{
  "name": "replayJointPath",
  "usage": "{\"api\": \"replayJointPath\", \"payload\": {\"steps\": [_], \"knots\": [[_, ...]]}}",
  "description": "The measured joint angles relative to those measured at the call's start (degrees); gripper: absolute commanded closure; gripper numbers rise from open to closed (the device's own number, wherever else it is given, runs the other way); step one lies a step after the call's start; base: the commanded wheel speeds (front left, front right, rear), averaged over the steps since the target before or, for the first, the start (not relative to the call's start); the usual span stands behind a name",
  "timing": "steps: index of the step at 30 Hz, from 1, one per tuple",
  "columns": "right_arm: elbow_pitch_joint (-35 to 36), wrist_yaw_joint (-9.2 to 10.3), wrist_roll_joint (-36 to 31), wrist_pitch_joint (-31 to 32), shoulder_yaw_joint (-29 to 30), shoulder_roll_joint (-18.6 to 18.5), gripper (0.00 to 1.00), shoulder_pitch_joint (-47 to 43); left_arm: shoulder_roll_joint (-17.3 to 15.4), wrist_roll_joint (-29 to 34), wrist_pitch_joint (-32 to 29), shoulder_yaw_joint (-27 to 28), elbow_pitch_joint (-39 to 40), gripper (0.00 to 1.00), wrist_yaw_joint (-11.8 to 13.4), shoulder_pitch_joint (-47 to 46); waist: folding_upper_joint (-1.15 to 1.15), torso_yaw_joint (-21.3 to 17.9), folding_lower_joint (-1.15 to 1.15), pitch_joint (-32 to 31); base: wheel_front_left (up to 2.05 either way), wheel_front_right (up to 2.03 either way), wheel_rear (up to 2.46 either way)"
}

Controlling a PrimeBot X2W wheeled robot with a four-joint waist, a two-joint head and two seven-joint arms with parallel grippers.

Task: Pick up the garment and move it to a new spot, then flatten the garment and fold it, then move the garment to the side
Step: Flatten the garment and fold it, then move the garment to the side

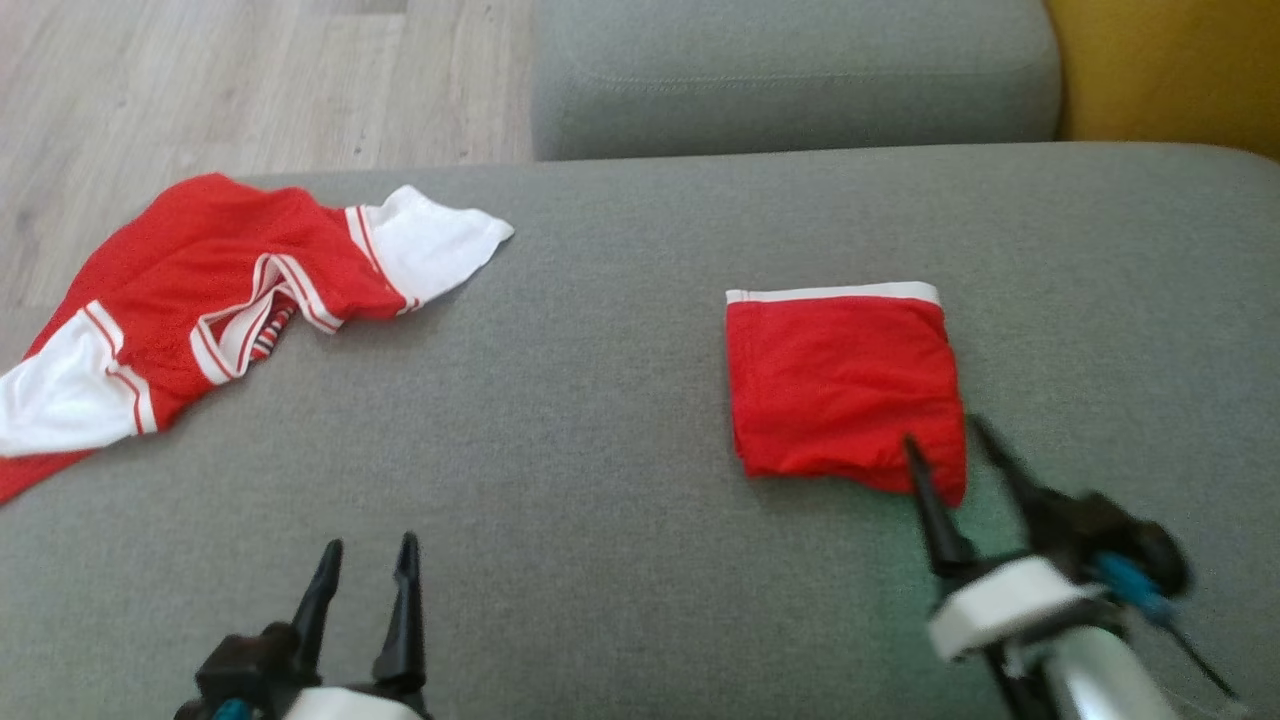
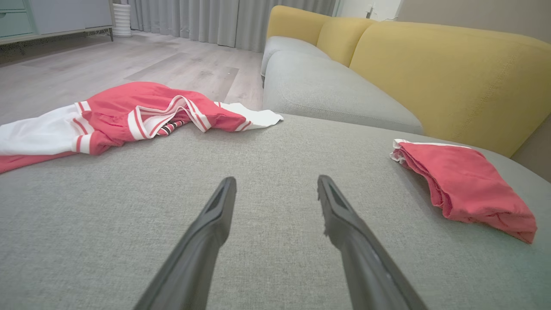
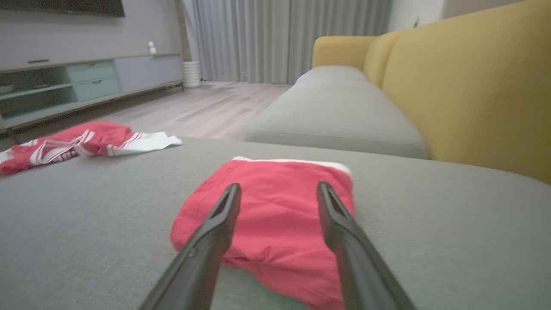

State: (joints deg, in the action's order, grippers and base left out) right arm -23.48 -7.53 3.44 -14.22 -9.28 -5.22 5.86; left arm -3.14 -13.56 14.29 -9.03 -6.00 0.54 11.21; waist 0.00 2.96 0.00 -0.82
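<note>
We are finding the folded garment [image 1: 840,390] lying on the sofa seat [image 1: 600,400] straight ahead of our right pincer [image 1: 942,430], its near corner sitting at that pincer's fingertips. Our left pincer [image 1: 370,542] is hovering over bare seat, well to the right pincer's left. The crumpled jersey [image 1: 210,300] is lying ahead and left of the left pincer, by the seat's edge. Beyond both pincers a second cushion [image 1: 790,80] is sitting, with the floor [image 1: 250,80] to its left and the backrest [image 1: 1160,70] to its right.
</note>
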Motion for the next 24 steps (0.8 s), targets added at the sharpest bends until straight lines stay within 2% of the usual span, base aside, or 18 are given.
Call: {"api": "replayJointPath", "payload": {"steps": [4, 8, 14, 24], "knots": [[7.05, 0.0, 0.7, -0.13, 5.81, -0.66, 0.0, -5.13, 0.01, 0.38, 0.0, 1.57, -0.73, 0.0, -0.58, 0.32, 0.0, -0.34, 0.0, -0.95, 0.0, 0.0, 0.0], [9.34, -0.01, 1.91, -0.15, 7.99, -1.02, 0.0, -8.22, -0.01, 0.4, 0.0, 2.53, -1.0, 0.0, -0.62, 0.36, 0.0, -0.27, 0.0, -1.56, 0.0, 0.0, 0.0], [9.25, 0.0, 3.37, -0.14, 9.78, -1.33, 0.0, -12.81, 0.0, 0.46, 0.0, 2.82, -1.62, 0.0, -1.13, 1.4, 0.0, 0.4, 0.0, -2.48, 0.0, 0.0, 0.0], [9.02, 0.0, 3.37, -0.14, 11.13, -0.99, 0.0, -13.41, 0.0, 0.94, 0.0, 3.43, -1.7, 0.0, -1.57, 1.81, 0.0, 1.31, 0.0, -2.41, 0.0, 0.0, 0.0]]}}
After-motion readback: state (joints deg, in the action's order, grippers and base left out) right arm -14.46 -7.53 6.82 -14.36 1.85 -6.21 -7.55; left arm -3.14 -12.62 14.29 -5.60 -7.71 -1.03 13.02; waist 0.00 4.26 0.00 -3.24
